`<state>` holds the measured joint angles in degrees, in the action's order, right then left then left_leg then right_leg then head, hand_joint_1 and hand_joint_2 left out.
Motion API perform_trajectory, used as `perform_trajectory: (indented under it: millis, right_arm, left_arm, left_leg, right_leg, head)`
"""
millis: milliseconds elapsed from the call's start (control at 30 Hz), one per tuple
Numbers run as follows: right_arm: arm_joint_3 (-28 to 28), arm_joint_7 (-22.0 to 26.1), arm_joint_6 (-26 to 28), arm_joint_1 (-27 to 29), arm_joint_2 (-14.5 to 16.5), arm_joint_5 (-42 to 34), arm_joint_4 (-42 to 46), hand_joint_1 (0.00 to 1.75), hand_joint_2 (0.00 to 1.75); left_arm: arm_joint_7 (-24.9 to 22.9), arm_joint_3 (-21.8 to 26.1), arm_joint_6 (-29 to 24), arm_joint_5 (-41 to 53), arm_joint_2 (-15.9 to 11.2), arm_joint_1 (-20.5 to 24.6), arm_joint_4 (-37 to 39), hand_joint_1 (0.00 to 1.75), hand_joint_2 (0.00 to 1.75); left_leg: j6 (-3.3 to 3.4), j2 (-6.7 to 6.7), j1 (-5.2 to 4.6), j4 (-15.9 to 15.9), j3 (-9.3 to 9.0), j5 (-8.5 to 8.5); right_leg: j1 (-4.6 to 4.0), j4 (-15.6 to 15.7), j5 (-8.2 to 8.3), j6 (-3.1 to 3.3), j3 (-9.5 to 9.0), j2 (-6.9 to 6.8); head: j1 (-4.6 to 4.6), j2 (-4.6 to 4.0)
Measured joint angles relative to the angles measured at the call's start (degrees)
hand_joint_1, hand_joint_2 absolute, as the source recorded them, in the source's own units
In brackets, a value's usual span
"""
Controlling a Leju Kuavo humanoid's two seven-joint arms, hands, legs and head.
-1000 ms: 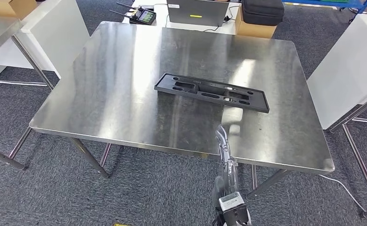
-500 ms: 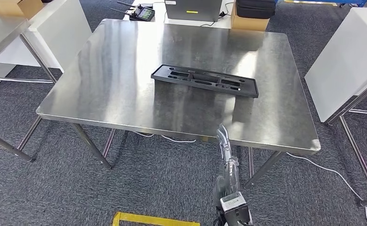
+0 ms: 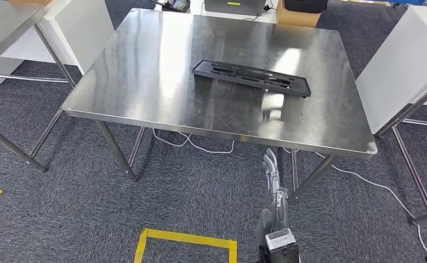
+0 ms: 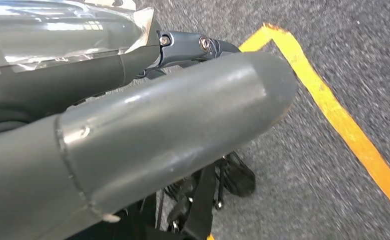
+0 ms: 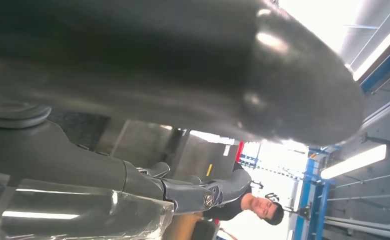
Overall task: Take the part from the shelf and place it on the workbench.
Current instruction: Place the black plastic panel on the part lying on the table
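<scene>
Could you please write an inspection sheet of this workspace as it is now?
Surface: steel workbench, shiny and bare around the part.
Job's things: black part lies flat on the workbench, toward its right side.
Clutter: nothing seen on the workbench.
Hands: right hand is held up in front of the table edge, holding nothing; left hand holds nothing.
Cables: white cable on the carpet under the table.
Surroundings: yellow floor tape; white cabinet.

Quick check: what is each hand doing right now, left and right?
Left hand: holds nothing visible; open.
Right hand: open, fingers extended, holding nothing, pointing up in front of the table edge.
</scene>
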<state>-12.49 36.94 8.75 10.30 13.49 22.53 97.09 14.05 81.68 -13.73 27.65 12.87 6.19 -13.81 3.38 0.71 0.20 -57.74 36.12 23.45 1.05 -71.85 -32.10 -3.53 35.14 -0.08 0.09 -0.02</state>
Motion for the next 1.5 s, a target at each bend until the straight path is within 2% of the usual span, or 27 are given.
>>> perform_trajectory:
  millis: [33,100,167,233,267,367,400,433,500,533,600,667,733,767,833,900,933,967,1033,1100,1167,1200,1267,1333,1400,1433,1500]
  right_arm:
    - [0.09,0.00,-0.02,0.00,0.01,0.01,0.01,0.00,0.00]
    - [0.22,0.01,-0.05,-0.02,0.03,0.02,0.11,0.00,0.00]
    - [0.38,0.03,-0.06,-0.01,0.06,0.04,0.31,0.00,0.00]
    - [0.59,-0.05,0.02,0.06,0.13,0.02,0.53,0.00,0.00]
    - [0.70,-0.16,0.11,0.13,0.20,0.01,0.70,0.00,0.00]
    - [1.10,-0.62,0.45,0.74,0.48,0.07,1.51,0.00,0.00]
    - [1.24,-0.77,0.51,0.97,0.55,0.10,1.79,0.00,0.00]
    - [1.37,-0.92,0.52,1.13,0.62,0.11,2.02,0.00,0.00]
    - [1.63,-1.12,0.53,1.30,0.66,0.14,2.29,0.00,0.00]
    - [1.76,-1.19,0.53,1.35,0.66,0.15,2.42,0.00,0.00]
    - [2.03,-1.22,0.54,1.42,0.66,0.14,2.78,0.00,0.00]
    - [2.22,-1.17,0.68,1.53,0.56,-0.15,3.07,0.00,0.00]
    - [2.34,-0.97,1.02,1.89,0.21,-0.92,3.12,0.00,0.00]
    - [2.38,-0.84,1.20,2.13,-0.01,-1.36,3.09,0.00,0.00]
    - [2.46,-0.67,1.48,2.41,-0.44,-1.91,3.01,0.00,0.00]
    - [2.53,-0.63,1.62,2.46,-0.83,-2.25,2.93,0.00,0.00]
    - [2.57,-0.63,1.67,2.48,-1.02,-2.37,2.88,0.00,0.00]
    - [2.61,-0.63,1.70,2.49,-1.19,-2.49,2.84,0.00,0.00]
    - [2.69,-0.63,1.82,2.49,-1.44,-2.63,2.81,0.00,0.00]
    - [2.76,-0.69,2.24,2.53,-1.63,-2.91,3.00,0.00,0.00]
    - [2.97,-0.77,2.85,2.89,-1.96,-3.57,3.40,0.00,0.00]
    - [3.18,-0.71,3.14,3.28,-2.23,-4.08,3.60,0.00,0.00]
    - [3.63,-0.22,3.55,4.27,-2.91,-5.29,3.80,0.00,0.00]
    - [3.93,0.44,3.73,5.18,-3.53,-6.33,3.82,0.00,0.00]
    - [4.12,0.92,3.91,5.94,-4.04,-6.89,3.81,0.00,0.00]
    - [4.21,1.06,4.10,6.29,-4.27,-7.04,3.81,0.00,0.00]
    - [4.39,1.19,4.63,6.85,-4.67,-7.25,3.81,0.00,0.00]
  left_arm:
    - [0.00,-0.01,0.02,-0.02,-0.02,0.01,-0.01,0.00,0.00]
    - [-0.02,-0.01,0.01,-0.05,-0.03,0.02,-0.01,0.00,0.00]
    - [-0.10,-0.02,-0.06,-0.04,-0.04,0.01,-0.01,0.00,0.00]
    - [-0.15,-0.03,-0.11,0.14,-0.10,-0.07,-0.02,0.00,0.00]
    - [-0.15,-0.03,-0.14,0.35,-0.18,-0.12,-0.02,0.00,0.00]
    - [0.09,-0.05,-0.48,1.17,-0.51,-0.19,-0.01,0.00,0.00]
    - [0.21,-0.06,-0.57,1.38,-0.66,-0.18,-0.01,0.00,0.00]
    - [0.32,-0.08,-0.61,1.54,-0.86,-0.18,-0.01,0.00,0.00]
    - [0.39,-0.16,-0.47,1.69,-1.23,-0.17,0.01,0.00,0.00]
    - [0.39,-0.20,-0.32,1.69,-1.37,-0.15,0.02,0.00,0.00]
    - [0.37,-0.28,-0.05,1.68,-1.42,-0.04,0.13,0.00,0.00]
    - [0.17,-0.33,-0.24,1.74,-1.40,0.01,0.21,0.00,0.00]
    - [-0.19,-0.34,-0.80,1.77,-1.45,-0.07,0.23,0.00,0.00]
    - [-0.39,-0.33,-1.13,1.77,-1.48,-0.10,0.25,0.00,0.00]
    - [-0.67,-0.33,-1.69,1.79,-1.60,-0.10,0.26,0.00,0.00]
    - [-0.74,-0.35,-1.93,1.91,-1.75,-0.10,0.26,0.00,0.00]
    - [-0.75,-0.38,-1.94,2.05,-1.78,-0.11,0.27,0.00,0.00]
    - [-0.76,-0.41,-1.93,2.23,-1.80,-0.12,0.27,0.00,0.00]
    - [-0.80,-0.68,-1.87,2.72,-1.81,-0.14,0.28,0.00,0.00]
    - [-0.88,-1.23,-1.49,3.42,-1.83,-0.13,0.30,0.00,0.00]
    - [-1.18,-1.84,-0.81,4.37,-1.96,-0.16,0.34,0.00,0.00]
    - [-1.38,-2.16,-0.48,4.84,-2.06,-0.22,0.37,0.00,0.00]
    - [-1.64,-2.74,-0.01,5.48,-2.41,-0.39,0.43,0.00,0.00]
    - [-1.72,-3.20,0.30,5.91,-2.78,-0.62,0.51,0.00,0.00]
    - [-1.70,-3.68,0.46,6.20,-3.12,-0.80,0.56,0.00,0.00]
    - [-1.66,-3.92,0.54,6.36,-3.26,-0.84,0.56,0.00,0.00]
    - [-1.54,-4.33,0.76,6.76,-3.54,-0.87,0.56,0.00,0.00]
  left_leg:
    - [-0.10,0.00,-0.10,-0.03,0.72,-0.71]
    - [-0.59,-0.02,-0.26,-0.01,1.57,-2.01]
    - [-1.27,0.05,-0.18,0.29,1.74,-3.24]
    - [-1.97,-0.02,0.01,0.46,2.01,-3.76]
    - [-2.27,-0.14,0.13,-0.29,2.45,-2.48]
    - [-3.19,-0.58,0.60,-8.80,4.55,6.65]
    - [-3.56,-0.64,0.79,-12.51,5.01,8.75]
    - [-3.94,-0.65,1.06,-15.33,4.98,9.23]
    - [-4.71,-0.62,1.83,-15.71,2.45,6.79]
    - [-5.21,-0.61,2.32,-12.97,-0.25,5.44]
    - [-5.92,-0.95,2.67,-5.59,-5.63,5.76]
    - [-5.40,-1.37,2.30,-1.97,-7.22,7.29]
    - [-3.76,-1.23,1.78,-1.72,-6.03,6.76]
    - [-2.85,-1.08,1.53,-1.68,-5.34,6.18]
    - [-1.21,-0.71,1.34,-1.57,-3.79,4.86]
    - [-0.47,-0.47,1.01,-1.62,-2.07,3.46]
    - [-0.39,-0.39,0.81,-1.66,-1.21,2.72]
    - [-0.37,-0.32,0.60,-1.70,-0.34,1.97]
    - [-0.48,-0.27,0.31,-1.74,1.19,0.59]
    - [-0.83,-0.26,0.18,-1.71,2.21,-0.65]
    - [-1.45,-0.20,0.27,-1.31,2.51,-1.93]
    - [-1.85,-0.20,0.33,-0.92,2.51,-2.62]
    - [-2.48,-0.32,0.49,-0.74,2.90,-2.70]
    - [-2.98,-0.57,0.60,-3.70,3.92,1.67]
    - [-3.55,-0.74,0.83,-10.47,4.99,7.71]
    - [-3.88,-0.77,1.00,-13.73,5.16,9.11]
    - [-4.52,-0.75,1.51,-15.79,3.43,8.09]
  right_leg:
    - [-0.17,3.62,1.12,-0.06,-3.11,0.00]
    - [-0.84,12.69,0.94,0.93,-9.37,-0.04]
    - [-1.55,17.49,-0.01,2.15,-11.80,-0.06]
    - [-1.28,17.77,1.02,2.94,-11.04,-0.16]
    - [-0.90,17.84,1.76,3.52,-10.50,-0.26]
    - [-0.14,17.94,4.18,4.63,-8.21,-0.53]
    - [-0.14,17.87,4.89,4.54,-7.46,-0.60]
    - [-0.09,17.68,5.57,4.30,-6.62,-0.67]
    - [0.23,16.86,6.66,3.63,-4.71,-0.77]
    - [0.45,16.10,7.04,3.23,-3.59,-0.78]
    - [0.49,14.33,7.52,2.53,-1.42,-0.78]
    - [0.05,13.31,8.20,1.60,-0.09,-0.77]
    - [0.01,13.22,8.86,0.44,0.56,-0.73]
    - [0.17,12.76,8.21,0.22,1.10,-0.69]
    - [0.48,8.62,3.99,0.66,3.02,-0.57]
    - [0.45,1.32,-0.81,0.99,5.00,-0.38]
    - [0.39,-1.50,-1.81,0.77,5.11,-0.28]
    - [0.29,-2.91,-1.78,0.38,4.41,-0.21]
    - [-0.14,0.59,0.40,-0.17,-0.12,-0.13]
    - [-0.87,9.54,0.72,0.69,-6.70,-0.11]
    - [-1.62,15.58,-0.30,2.00,-10.06,-0.08]
    - [-1.93,16.60,-0.20,2.48,-10.25,-0.07]
    - [-1.26,17.17,1.30,3.38,-9.43,-0.18]
    - [-0.45,17.62,3.05,4.44,-8.27,-0.37]
    - [-0.55,17.35,4.44,4.90,-6.89,-0.50]
    - [-0.57,17.13,5.03,4.76,-6.15,-0.57]
    - [-0.44,16.30,5.99,4.28,-4.40,-0.73]
  head:
    - [-0.01,0.00]
    - [-0.08,0.00]
    - [-0.03,0.00]
    - [0.06,0.00]
    - [0.02,0.00]
    - [-0.27,0.00]
    - [-0.31,0.00]
    - [-0.28,0.00]
    - [-0.31,0.00]
    - [-0.33,0.00]
    - [-0.45,0.00]
    - [-0.51,0.00]
    - [-0.46,0.00]
    - [-0.41,0.00]
    - [-0.15,0.00]
    - [0.09,0.00]
    - [0.11,0.00]
    - [0.11,0.00]
    - [0.13,0.00]
    - [0.11,0.00]
    - [0.11,0.00]
    - [0.13,0.00]
    - [0.20,0.00]
    - [0.07,0.00]
    - [-0.08,0.00]
    - [-0.11,0.00]
    - [-0.11,0.00]
